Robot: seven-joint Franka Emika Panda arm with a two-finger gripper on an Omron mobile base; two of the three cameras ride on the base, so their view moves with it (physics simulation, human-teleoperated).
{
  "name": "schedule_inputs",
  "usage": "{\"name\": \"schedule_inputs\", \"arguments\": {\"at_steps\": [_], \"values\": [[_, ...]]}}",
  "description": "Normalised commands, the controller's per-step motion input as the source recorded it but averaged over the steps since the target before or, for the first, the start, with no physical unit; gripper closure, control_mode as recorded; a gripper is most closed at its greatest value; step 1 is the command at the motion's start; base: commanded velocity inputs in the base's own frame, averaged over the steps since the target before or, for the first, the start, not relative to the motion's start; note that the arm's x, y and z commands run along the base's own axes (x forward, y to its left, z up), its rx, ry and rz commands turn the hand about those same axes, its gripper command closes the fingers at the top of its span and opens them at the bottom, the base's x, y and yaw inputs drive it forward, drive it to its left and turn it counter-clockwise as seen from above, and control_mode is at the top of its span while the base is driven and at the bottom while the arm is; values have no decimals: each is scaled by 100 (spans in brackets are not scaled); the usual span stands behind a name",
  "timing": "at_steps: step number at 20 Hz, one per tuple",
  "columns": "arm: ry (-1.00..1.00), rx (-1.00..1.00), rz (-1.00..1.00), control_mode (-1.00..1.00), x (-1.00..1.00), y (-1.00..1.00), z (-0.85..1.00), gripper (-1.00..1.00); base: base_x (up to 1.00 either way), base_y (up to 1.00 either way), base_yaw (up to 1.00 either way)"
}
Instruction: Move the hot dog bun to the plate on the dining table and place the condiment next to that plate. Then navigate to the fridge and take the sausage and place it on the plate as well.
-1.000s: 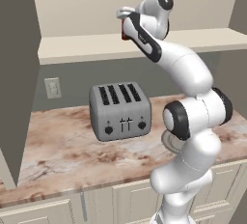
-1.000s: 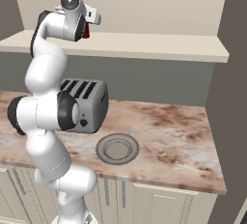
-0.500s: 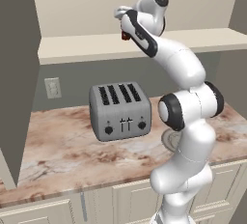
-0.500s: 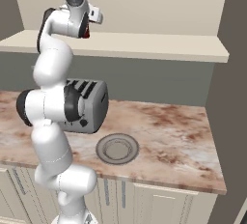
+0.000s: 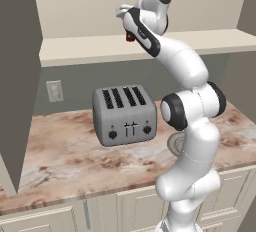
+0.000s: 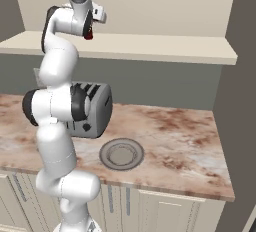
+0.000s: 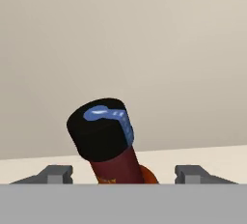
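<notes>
Arm raised high to the shelf above the counter, with the gripper at shelf level. In the hand view the condiment leans between the two finger tips, black cap toward the camera; a gap shows on each side of the bottle, so the jaws stand fairly wide and no contact with the bottle is visible. In the left base view a small red part of the condiment shows just beside the hand, on the shelf. Below the shelf, a grey four-slot toaster stands on the counter. The plate lies on the counter just beside the toaster, toward the counter's front edge.
</notes>
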Motion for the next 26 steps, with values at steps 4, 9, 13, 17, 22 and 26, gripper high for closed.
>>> {"name": "schedule_inputs", "arguments": {"at_steps": [4, 9, 13, 17, 22, 26], "values": [[0, 0, 0, -100, 9, 0, -14, 100, 0, 0, 0], [0, 0, 0, -100, 9, 1, -33, 100, 0, 0, 0], [0, 0, 1, -100, -8, 0, -17, 100, 0, 0, 0], [-14, 0, 1, -100, -73, 0, 1, 100, 0, 0, 0], [-9, 0, 0, -100, -97, -22, 0, 100, 0, 0, 0], [-2, 0, 0, -100, -100, -76, 13, 100, 0, 0, 0]]}}
